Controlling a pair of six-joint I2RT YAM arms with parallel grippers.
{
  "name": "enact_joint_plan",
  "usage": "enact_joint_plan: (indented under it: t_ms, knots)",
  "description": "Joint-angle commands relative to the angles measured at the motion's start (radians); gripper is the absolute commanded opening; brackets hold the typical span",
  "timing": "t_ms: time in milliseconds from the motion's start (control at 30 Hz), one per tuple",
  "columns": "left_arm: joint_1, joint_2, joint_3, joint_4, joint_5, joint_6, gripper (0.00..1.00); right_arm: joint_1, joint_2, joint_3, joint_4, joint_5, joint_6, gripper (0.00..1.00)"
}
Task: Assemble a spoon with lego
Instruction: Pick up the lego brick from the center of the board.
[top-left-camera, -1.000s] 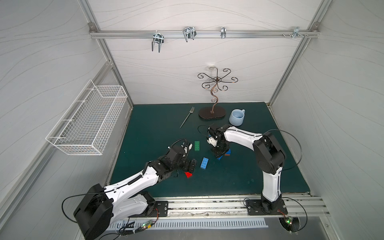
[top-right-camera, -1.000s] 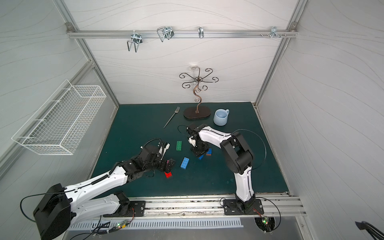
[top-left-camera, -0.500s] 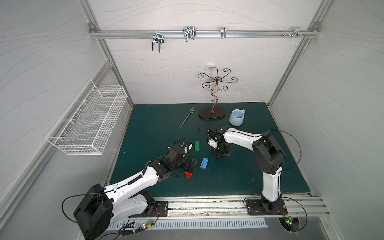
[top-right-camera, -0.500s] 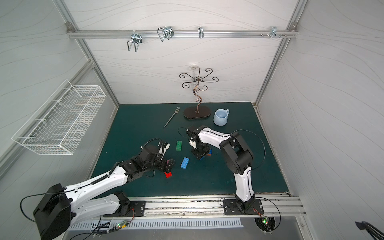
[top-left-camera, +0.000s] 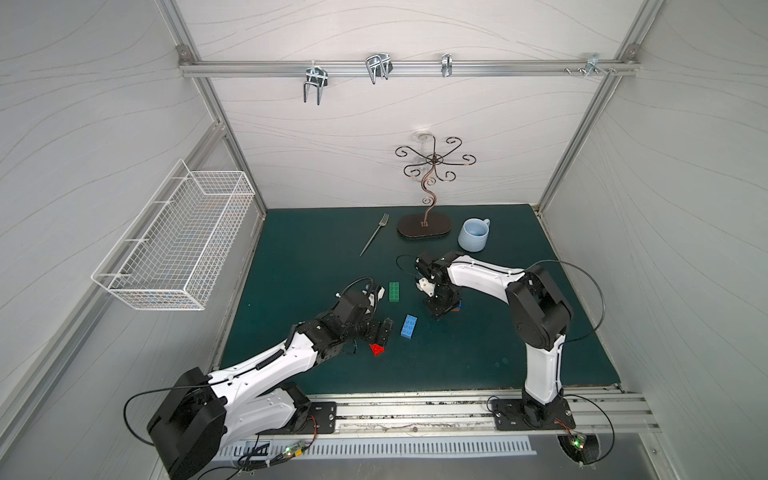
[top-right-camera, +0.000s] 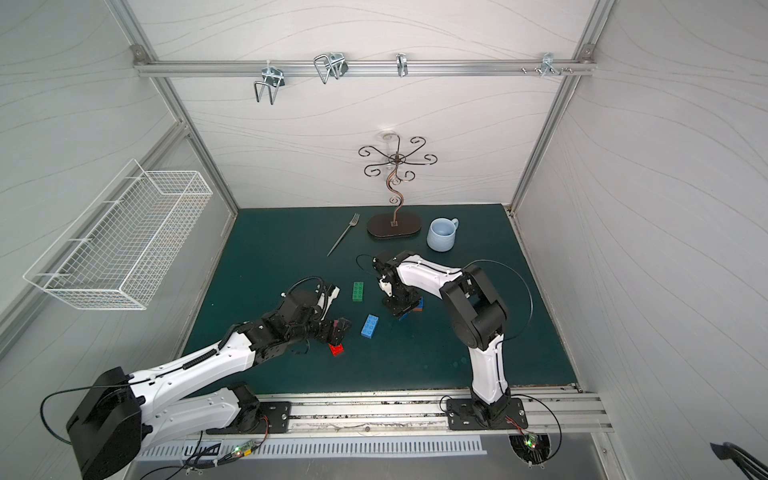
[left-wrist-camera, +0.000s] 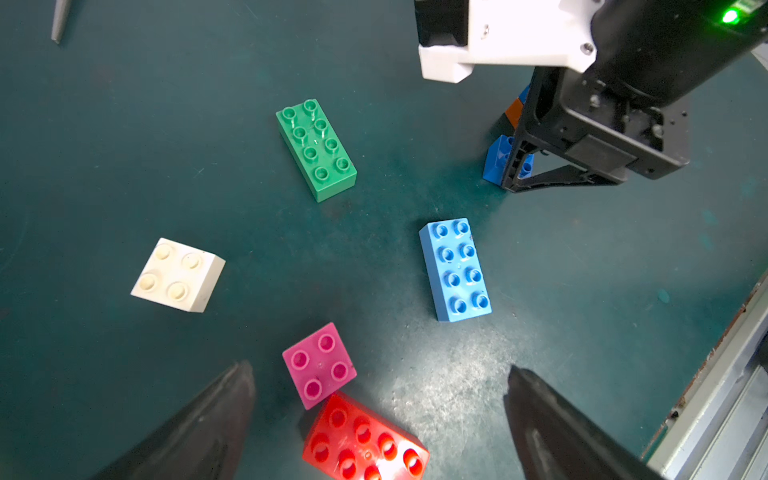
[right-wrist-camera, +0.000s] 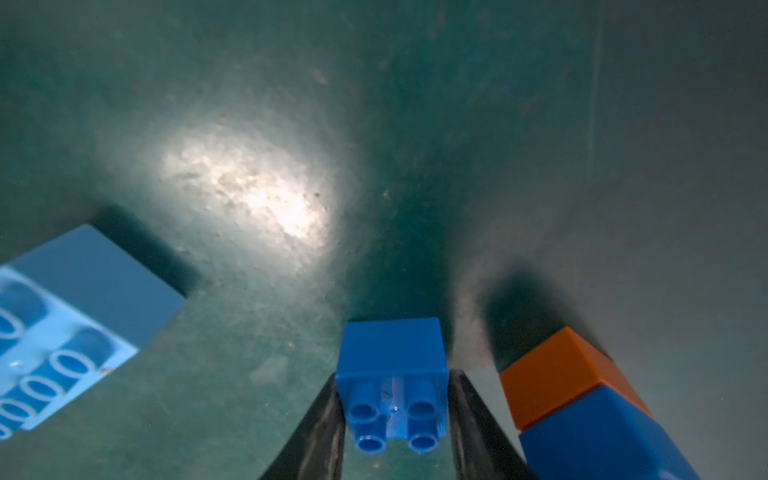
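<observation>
Right gripper: pinching a short blue brick — near the light blue brick, orange-and-blue stack alongside.
Left gripper: spread wide above the pink brick and red brick, just beside the light blue brick.

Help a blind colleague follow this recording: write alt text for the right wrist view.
The right gripper is shut on a small dark blue studded plastic brick, studs toward the camera, against a dark green mat. Beside it is an orange plastic brick joined to another dark blue brick; a long light blue studded brick lies apart on the mat.
</observation>
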Motion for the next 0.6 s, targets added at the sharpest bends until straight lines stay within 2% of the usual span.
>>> enact_joint_plan:
  t_ms: [0, 333, 467, 567]
  knots:
    - [-0.005, -0.005, 0.005, 0.034, -0.014, 0.011, 1.0, 0.009, -0.044, 0.008, -0.036, 0.009, 0.012, 0.4]
    - [-0.006, -0.003, 0.005, 0.036, -0.01, 0.012, 1.0, 0.018, -0.074, 0.038, -0.075, 0.024, 0.053, 0.32]
    - [-0.011, 0.0, 0.006, 0.039, -0.005, 0.018, 1.0, 0.005, -0.128, 0.082, -0.139, 0.087, 0.159, 0.3]
    - [-0.014, 0.005, 0.007, 0.041, -0.001, 0.023, 0.99, -0.045, -0.17, 0.11, -0.199, 0.096, 0.268, 0.31]
